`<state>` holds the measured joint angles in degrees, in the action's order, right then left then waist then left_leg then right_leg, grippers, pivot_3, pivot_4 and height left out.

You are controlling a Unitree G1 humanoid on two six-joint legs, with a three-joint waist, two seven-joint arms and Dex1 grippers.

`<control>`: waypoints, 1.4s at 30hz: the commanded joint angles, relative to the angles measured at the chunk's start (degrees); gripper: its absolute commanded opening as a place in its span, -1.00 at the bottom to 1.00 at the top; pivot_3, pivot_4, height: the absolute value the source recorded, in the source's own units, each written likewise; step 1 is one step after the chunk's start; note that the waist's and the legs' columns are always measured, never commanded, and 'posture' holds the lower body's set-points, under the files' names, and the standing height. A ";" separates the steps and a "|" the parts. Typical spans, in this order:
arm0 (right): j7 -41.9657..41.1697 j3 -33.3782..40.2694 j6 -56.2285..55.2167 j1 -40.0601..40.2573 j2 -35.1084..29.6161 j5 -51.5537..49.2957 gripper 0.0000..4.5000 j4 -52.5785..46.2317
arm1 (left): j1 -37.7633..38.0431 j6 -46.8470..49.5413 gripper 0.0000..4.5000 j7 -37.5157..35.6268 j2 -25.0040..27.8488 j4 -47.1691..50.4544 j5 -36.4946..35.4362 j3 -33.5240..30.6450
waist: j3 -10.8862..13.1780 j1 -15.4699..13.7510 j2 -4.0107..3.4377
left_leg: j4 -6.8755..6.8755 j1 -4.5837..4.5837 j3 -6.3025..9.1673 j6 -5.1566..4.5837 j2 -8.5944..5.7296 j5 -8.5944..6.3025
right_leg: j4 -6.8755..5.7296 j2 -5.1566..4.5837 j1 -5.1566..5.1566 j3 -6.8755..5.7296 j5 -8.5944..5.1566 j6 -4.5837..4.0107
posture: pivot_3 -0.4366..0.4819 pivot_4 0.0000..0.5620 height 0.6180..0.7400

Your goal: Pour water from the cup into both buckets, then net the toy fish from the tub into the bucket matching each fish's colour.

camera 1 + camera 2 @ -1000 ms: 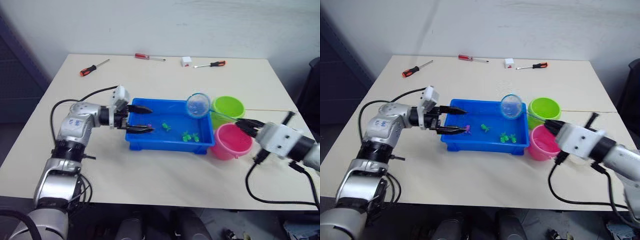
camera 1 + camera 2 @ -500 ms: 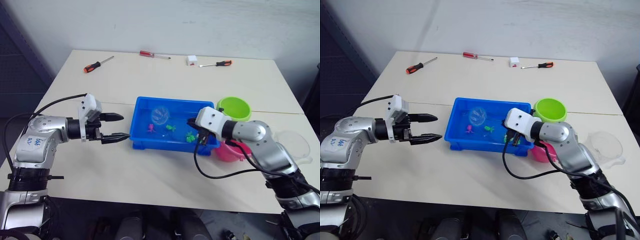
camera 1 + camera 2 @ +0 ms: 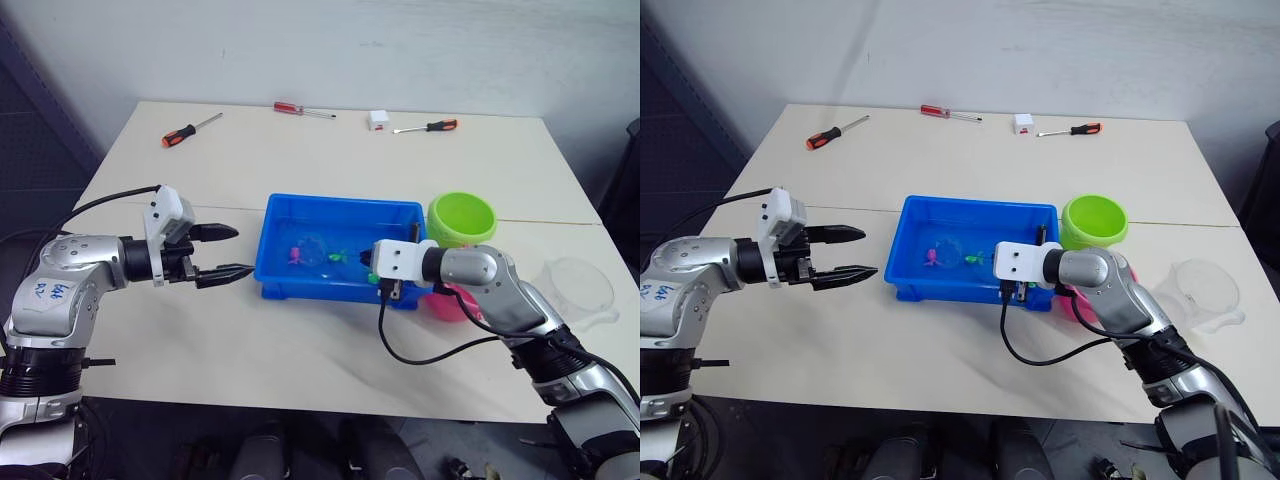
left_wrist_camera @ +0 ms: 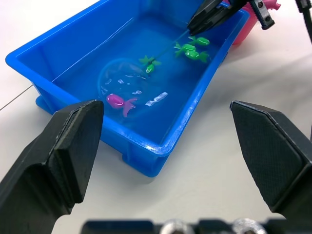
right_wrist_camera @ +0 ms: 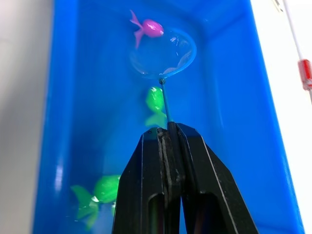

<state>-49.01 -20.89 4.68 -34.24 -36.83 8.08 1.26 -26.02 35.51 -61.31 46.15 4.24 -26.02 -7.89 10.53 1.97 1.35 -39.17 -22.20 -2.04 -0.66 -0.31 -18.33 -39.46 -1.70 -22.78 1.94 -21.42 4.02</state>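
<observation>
The blue tub [image 3: 345, 202] holds water and toy fish. My right gripper [image 5: 168, 131] is shut on the net's thin handle above the tub's right end. The net [image 5: 163, 53] has its hoop lowered into the water. A pink fish [image 5: 148, 28] lies just outside the hoop's rim, and a green fish [image 5: 156, 100] lies under the handle. More green fish [image 4: 192, 51] sit near the right end. My left gripper [image 3: 243, 250] is open with nothing in it, just left of the tub. The green bucket [image 3: 462, 218] and pink bucket [image 3: 443, 305] stand right of the tub. The cup [image 3: 578, 285] is at the far right.
Three screwdrivers lie along the table's far side: an orange-handled one [image 3: 190, 130], a red one [image 3: 302, 110] and another orange one [image 3: 425, 127]. A small white box [image 3: 377, 120] sits between the last two. My right arm's cable [image 3: 430, 355] loops over the table before the tub.
My right arm swung the net from above the buckets down into the tub, and the hoop now sits in the water by the pink fish. My left gripper pulled back out of the tub, leftward.
</observation>
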 commanded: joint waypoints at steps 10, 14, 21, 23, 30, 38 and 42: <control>-1.69 12.47 33.24 4.54 4.65 -18.55 -1.00 -16.13 | -3.38 -2.70 0.99 -1.05 -0.11 -2.24 -0.80 0.21 | 0.00 -0.31 0.00 | 0.01 -0.01 0.02 0.00 0.00 0.00 | -0.02 -0.01 0.01 -0.02 0.00 0.00 | -0.05 -0.47 1.00; -1.13 19.66 39.60 7.64 2.22 -23.98 -1.00 -21.11 | -6.96 3.20 0.99 -2.18 -2.92 -1.00 -7.93 -0.92 | -0.01 -0.62 0.01 | 0.04 -0.08 0.08 -0.03 0.00 -0.02 | 0.02 -0.03 0.02 -0.09 0.00 0.00 | -0.05 -0.47 1.00; 1.53 38.61 44.01 22.11 -1.09 -31.97 -1.00 -31.85 | -13.15 -1.35 0.99 -4.61 -8.78 -4.73 -5.47 6.34 | -0.01 -0.82 0.01 | 0.06 -0.11 0.09 -0.06 0.00 -0.04 | 0.15 0.00 0.06 -0.10 0.00 0.00 | -0.05 -0.47 1.00; 2.67 44.69 45.23 26.18 -1.11 -34.34 -1.00 -34.54 | -14.60 -2.06 0.99 -5.72 -10.60 -5.61 -5.22 8.14 | -0.01 -0.81 0.01 | 0.06 -0.11 0.09 -0.06 0.00 -0.04 | 0.17 0.01 0.10 -0.09 0.00 0.00 | -0.05 -0.47 1.00; 1.37 65.53 43.99 42.45 0.19 -43.27 -1.00 -43.40 | -19.92 -5.06 0.99 -11.12 -16.71 -11.78 -3.98 13.98 | -0.01 -0.39 0.00 | 0.09 0.05 0.06 -0.01 0.00 -0.01 | 0.34 0.08 0.21 -0.02 0.01 0.01 | -0.05 -0.47 1.00; 2.00 77.66 33.96 58.74 3.81 -41.71 -1.00 -48.63 | -25.60 -10.37 0.99 -16.36 -22.89 -21.65 -1.12 17.22 | -0.02 -0.45 -0.01 | 0.09 0.12 0.04 0.00 0.00 -0.01 | 0.35 0.12 0.29 0.06 0.01 0.02 | -0.05 -0.47 1.00; 0.65 77.72 23.32 66.24 4.00 -33.80 -1.00 -49.12 | -26.98 -12.94 0.99 -17.93 -24.51 -25.15 0.55 17.78 | -0.03 -0.44 -0.02 | 0.10 0.15 0.01 0.01 0.00 0.00 | 0.32 0.14 0.28 0.09 0.01 0.02 | -0.05 -0.47 1.00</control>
<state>-47.76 54.94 33.63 30.56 -32.90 -29.56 -46.66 -51.76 24.16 -78.17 22.03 -20.20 -26.20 10.03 10.50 1.53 1.34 -39.05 -22.05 -2.03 -0.65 -0.30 -18.33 -39.13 -1.56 -22.50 2.03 -21.41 4.04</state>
